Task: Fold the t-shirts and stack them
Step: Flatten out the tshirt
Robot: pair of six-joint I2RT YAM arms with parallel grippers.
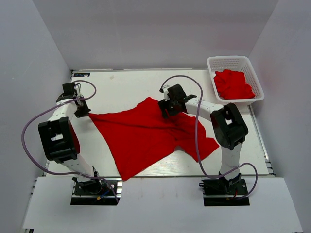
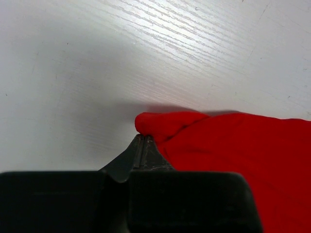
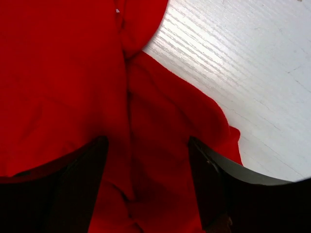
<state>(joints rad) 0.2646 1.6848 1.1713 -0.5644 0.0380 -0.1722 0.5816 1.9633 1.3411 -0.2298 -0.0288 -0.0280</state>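
Where the left hand (image 2: 142, 139) sits clenched, its two fingers are pressed together on the left corner of the spread t-shirt (image 1: 146, 136), and the cloth bunches in a small roll at their tips. Next, the right hand (image 3: 146, 194): released, fingers wide apart, straddling a raised ridge of the same shirt near its upper edge, with cloth between them. Said shirt: bright red, lying rumpled and askew across the middle of the white table (image 1: 126, 82), between both hands. Lastly, the other red t-shirts (image 1: 233, 83): heaped in a white lattice basket (image 1: 235, 60) at the table's far right corner.
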